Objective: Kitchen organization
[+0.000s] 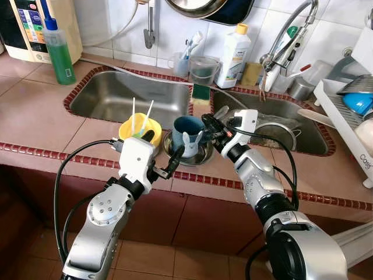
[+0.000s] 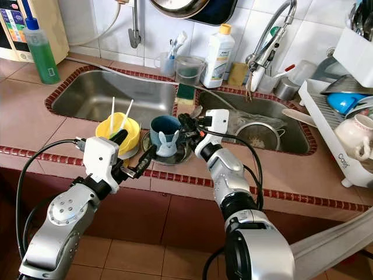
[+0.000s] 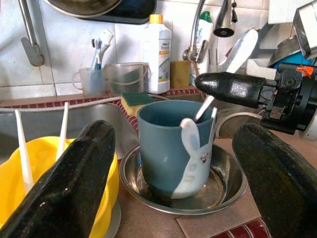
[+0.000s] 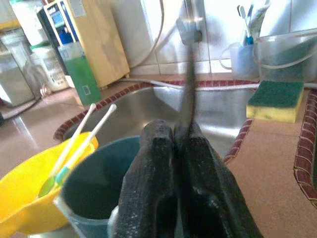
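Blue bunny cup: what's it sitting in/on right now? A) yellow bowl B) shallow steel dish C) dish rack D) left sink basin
B: the blue bunny cup stands upright in the shallow steel dish on the counter beside the yellow bowl, with the left gripper open in front of it and the right gripper shut on a utensil over its rim.

I'm seeing the cup (image 1: pixel 187 135) sitting in the steel dish (image 1: pixel 201 156) on the counter strip (image 1: pixel 245 169) before the two sinks. The bowl (image 1: pixel 139 129) is sitting just left of it, two sticks (image 1: pixel 141 116) standing inside. A sponge (image 1: pixel 201 92) is lying behind, on the divider between the left sink (image 1: pixel 116 96) and right sink (image 1: pixel 291 116).
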Robot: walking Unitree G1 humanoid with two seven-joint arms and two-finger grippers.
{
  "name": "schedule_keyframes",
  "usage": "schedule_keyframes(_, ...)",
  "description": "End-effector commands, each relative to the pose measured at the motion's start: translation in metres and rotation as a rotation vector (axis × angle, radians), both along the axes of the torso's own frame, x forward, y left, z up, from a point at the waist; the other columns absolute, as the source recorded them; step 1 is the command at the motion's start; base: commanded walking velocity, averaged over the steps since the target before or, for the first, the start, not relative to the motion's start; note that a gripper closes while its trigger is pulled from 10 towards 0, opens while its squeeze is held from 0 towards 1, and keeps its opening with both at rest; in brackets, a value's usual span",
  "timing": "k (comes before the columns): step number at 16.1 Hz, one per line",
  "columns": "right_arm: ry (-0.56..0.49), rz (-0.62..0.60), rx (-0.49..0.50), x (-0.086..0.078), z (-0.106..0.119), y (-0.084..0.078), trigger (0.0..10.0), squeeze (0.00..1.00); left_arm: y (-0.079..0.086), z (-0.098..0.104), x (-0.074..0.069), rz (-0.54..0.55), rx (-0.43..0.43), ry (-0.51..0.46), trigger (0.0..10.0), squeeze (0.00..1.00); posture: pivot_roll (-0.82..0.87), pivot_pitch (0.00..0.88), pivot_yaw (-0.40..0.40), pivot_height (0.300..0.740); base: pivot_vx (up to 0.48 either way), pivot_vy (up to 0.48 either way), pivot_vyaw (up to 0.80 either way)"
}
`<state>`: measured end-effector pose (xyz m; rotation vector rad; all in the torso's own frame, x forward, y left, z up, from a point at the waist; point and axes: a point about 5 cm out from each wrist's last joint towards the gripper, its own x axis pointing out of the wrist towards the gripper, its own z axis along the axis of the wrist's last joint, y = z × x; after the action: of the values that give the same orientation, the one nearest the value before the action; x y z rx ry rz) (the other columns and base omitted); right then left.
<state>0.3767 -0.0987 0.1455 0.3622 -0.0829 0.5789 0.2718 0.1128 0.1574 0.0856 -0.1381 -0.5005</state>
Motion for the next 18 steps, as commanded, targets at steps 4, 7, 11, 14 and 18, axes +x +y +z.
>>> schedule_keyframes(4, 0.010, -0.019, -0.008, 0.002, 0.001, -0.006, 0.0, 0.00, -0.006, 0.006, 0.001, -0.023, -0.002, -0.024, 10.0, 0.00, 0.07, 0.000, -0.135, 0.732, 0.000, 0.000, 0.00)
schedule_keyframes(7, 0.009, -0.015, -0.005, 0.002, 0.000, -0.005, 0.0, 0.00, -0.007, 0.006, 0.001, -0.029, 0.000, -0.025, 10.0, 0.00, 0.07, 0.000, -0.134, 0.732, 0.000, 0.000, 0.00)
schedule_keyframes(11, -0.033, 0.028, -0.092, 0.001, 0.006, -0.001, 10.0, 0.00, -0.008, 0.004, 0.000, -0.034, 0.002, -0.019, 10.0, 0.00, 0.07, 0.000, -0.137, 0.732, 0.000, 0.000, 0.00)
schedule_keyframes(14, -0.092, 0.067, -0.192, -0.002, 0.009, -0.001, 10.0, 0.00, -0.009, 0.003, -0.002, -0.034, -0.002, -0.014, 10.0, 0.00, 0.07, 0.000, -0.140, 0.732, 0.000, 0.000, 0.00)
schedule_keyframes(18, -0.134, 0.053, -0.143, -0.001, 0.023, -0.008, 10.0, 0.00, -0.008, 0.002, -0.004, -0.037, 0.001, -0.010, 10.0, 0.00, 0.07, 0.000, -0.138, 0.732, 0.000, 0.000, 0.00)
